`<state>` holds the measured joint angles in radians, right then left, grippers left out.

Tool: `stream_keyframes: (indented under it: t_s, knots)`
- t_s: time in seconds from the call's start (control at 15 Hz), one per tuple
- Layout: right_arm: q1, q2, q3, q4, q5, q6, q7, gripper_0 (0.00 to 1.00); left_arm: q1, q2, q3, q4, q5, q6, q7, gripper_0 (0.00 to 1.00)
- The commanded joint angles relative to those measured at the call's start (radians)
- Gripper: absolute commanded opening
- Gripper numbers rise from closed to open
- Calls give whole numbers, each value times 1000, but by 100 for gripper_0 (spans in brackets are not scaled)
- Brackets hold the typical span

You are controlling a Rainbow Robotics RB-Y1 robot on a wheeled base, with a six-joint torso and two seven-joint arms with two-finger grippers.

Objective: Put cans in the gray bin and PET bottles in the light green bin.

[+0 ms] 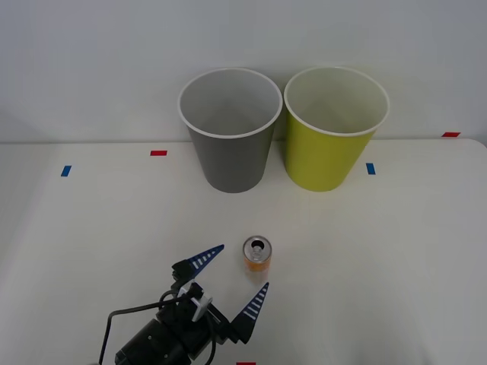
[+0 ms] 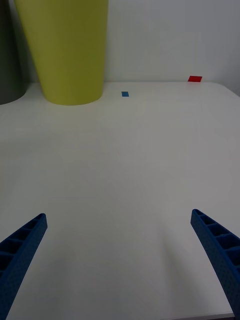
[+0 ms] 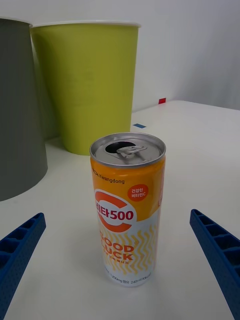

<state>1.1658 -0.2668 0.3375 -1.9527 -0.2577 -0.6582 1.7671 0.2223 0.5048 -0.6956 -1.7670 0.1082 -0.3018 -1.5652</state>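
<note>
A slim can (image 1: 257, 255) with an orange and white label and a silver pull-tab top stands upright on the white table, in front of the two bins. My left gripper (image 1: 232, 281) is open just short of it on the near side. In the left wrist view the can (image 3: 127, 210) stands a little beyond the open blue fingers (image 3: 217, 250), touching neither. The gray bin (image 1: 232, 163) stands at the back, with the light green bin (image 1: 327, 160) beside it on the right. My right gripper (image 2: 120, 260) hangs open over bare table, the light green bin (image 2: 65, 50) ahead of it. PET bottles are out of view.
Small tape marks dot the table: red (image 1: 158, 153) and blue (image 1: 66, 170) at the back left, blue (image 1: 370, 168) and red (image 1: 450, 134) at the back right. A wall rises right behind the bins. Bare tabletop (image 1: 396, 258) spreads to the can's right.
</note>
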Motion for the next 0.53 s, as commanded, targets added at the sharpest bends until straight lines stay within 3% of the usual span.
stream_keyframes:
  t_s: [0.07,0.53]
  knots:
    - [0,0,0,0,0,0,0,100,-12,-5,-1,0,1,18,4,100]
    - [0,0,0,0,0,0,0,100,-47,-60,-10,0,-1,84,4,100]
